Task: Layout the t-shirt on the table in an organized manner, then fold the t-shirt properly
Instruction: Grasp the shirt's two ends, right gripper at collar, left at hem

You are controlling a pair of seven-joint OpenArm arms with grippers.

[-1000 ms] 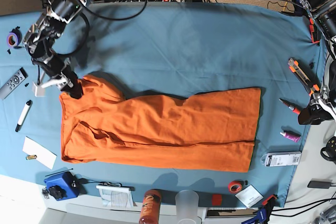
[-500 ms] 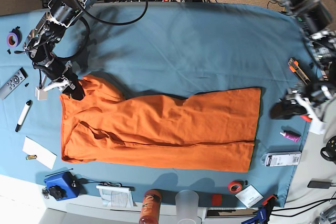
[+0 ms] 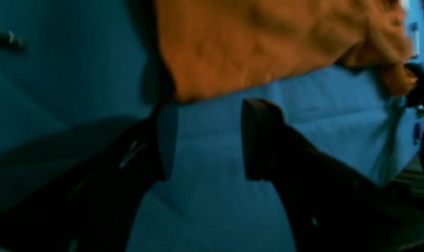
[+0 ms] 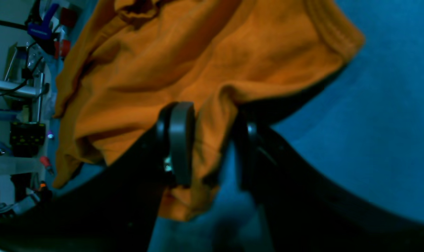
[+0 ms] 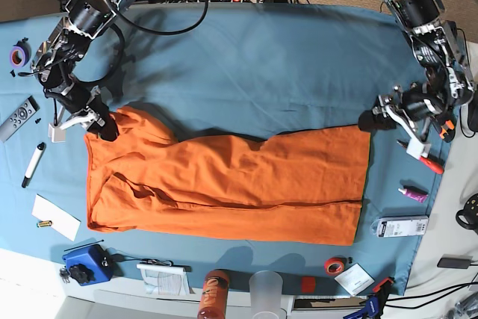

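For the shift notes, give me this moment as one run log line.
stage: laying out | right gripper: part open around t-shirt corner | left gripper: open, above table beside shirt's other end

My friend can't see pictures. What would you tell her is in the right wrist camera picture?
Two black fingers stand on either side of a bunched fold of the orange t-shirt, which spreads away across the top of the picture. Blue table cloth fills the right side, and blurry tools sit far off at the left edge.
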